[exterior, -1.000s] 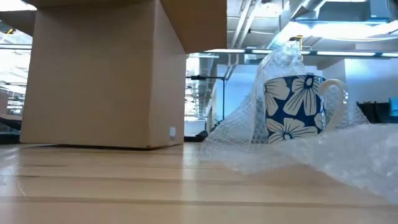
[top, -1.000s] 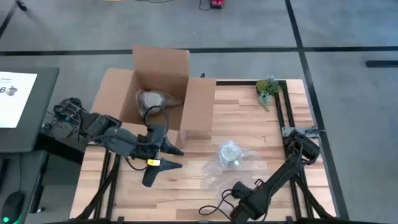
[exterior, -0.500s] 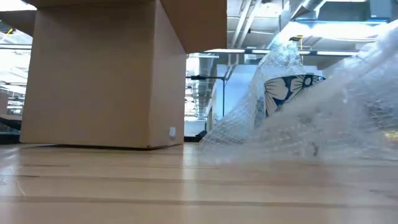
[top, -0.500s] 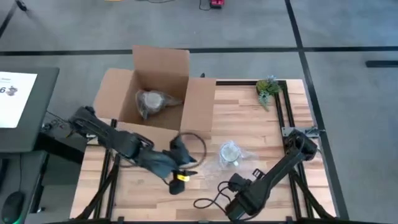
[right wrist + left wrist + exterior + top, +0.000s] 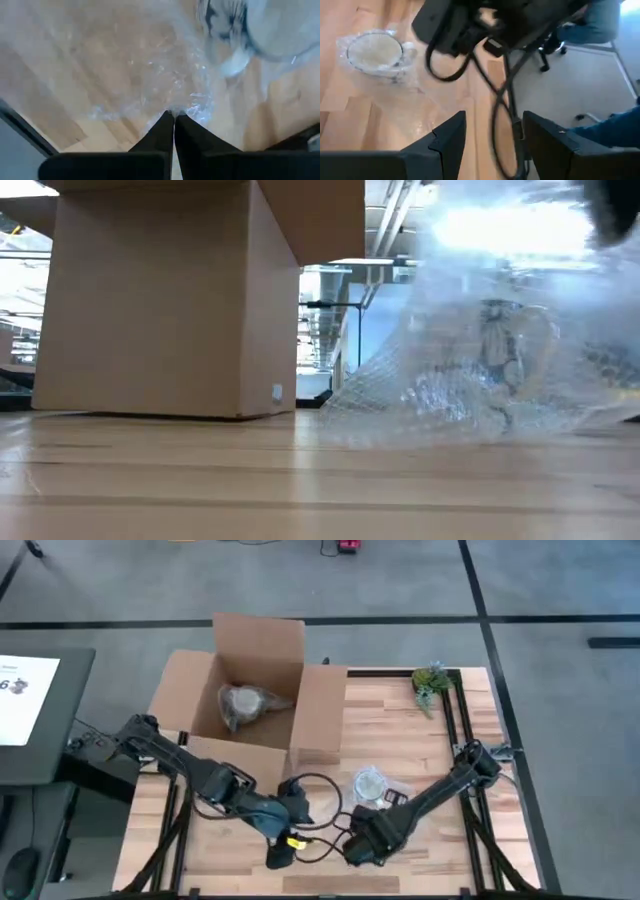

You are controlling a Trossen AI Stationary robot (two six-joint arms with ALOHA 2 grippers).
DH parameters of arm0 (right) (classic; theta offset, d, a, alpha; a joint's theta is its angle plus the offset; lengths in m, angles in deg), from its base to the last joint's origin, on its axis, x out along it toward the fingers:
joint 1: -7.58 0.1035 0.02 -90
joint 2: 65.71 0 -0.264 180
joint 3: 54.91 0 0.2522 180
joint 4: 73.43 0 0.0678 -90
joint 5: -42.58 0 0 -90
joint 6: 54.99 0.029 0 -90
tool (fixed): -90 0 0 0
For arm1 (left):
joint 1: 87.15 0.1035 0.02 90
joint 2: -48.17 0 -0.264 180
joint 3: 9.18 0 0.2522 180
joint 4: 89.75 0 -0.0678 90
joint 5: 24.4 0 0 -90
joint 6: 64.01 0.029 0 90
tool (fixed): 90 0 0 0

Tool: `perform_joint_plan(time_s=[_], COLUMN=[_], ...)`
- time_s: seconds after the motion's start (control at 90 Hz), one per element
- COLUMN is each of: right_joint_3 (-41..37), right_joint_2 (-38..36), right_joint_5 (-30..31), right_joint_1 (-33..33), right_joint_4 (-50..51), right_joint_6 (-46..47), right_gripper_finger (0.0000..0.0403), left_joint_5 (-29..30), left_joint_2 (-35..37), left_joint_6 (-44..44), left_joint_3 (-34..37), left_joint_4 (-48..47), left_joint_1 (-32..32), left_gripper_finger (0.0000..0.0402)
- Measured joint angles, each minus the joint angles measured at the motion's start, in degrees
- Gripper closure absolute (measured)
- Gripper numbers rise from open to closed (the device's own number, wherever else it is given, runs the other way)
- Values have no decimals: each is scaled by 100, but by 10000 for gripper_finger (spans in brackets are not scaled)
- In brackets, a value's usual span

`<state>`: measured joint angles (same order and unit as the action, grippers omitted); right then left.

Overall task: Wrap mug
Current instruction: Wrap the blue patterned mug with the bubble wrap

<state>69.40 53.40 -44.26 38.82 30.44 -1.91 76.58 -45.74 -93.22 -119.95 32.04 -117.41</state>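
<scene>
We see right gripper point(image 5: 173, 117) clenched on bubble wrap point(image 5: 150, 75), mug point(image 5: 370, 783) just beyond; left gripper point(image 5: 492, 131) released, farther off.

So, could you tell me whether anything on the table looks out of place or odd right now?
One thing: a loose black cable loops over the table between the left gripper and right gripper, close to the bubble wrap around the mug. It could snag. The mug stands upright.
</scene>
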Motion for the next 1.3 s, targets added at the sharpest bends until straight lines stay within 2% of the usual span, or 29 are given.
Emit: perform_joint_plan(time_s=[0.278, 0.567, 0.833, 0.978, 1.189, 1.3], right_joint_3=[0, 9, 20, -11, -300, -407], right_joint_2=[0, -206, -731, -741, -732, -741], right_joint_5=[-42, -153, 223, 525, 648, 1072], right_joint_1=[-511, -679, -882, -1020, -1288, -1372], right_joint_4=[-7, -10, -13, -74, -448, -622], right_joint_6=[-951, -865, -509, -538, -553, -476], right_gripper_finger=[403, 403, 403, 403, 403, 402], left_joint_5=[-44, -238, -837, -1042, -1158, -1328], left_joint_2=[59, 59, 59, 59, 59, 59], left_joint_6=[-16, -191, -210, -212, -210, -211], left_joint_3=[0, 0, 0, 0, 0, 0], left_joint_4=[-46, -152, 155, 448, 524, 506], left_joint_1=[8, -4, -4, -4, -19, -59], left_gripper_finger=[226, 226, 226, 226, 226, 226])
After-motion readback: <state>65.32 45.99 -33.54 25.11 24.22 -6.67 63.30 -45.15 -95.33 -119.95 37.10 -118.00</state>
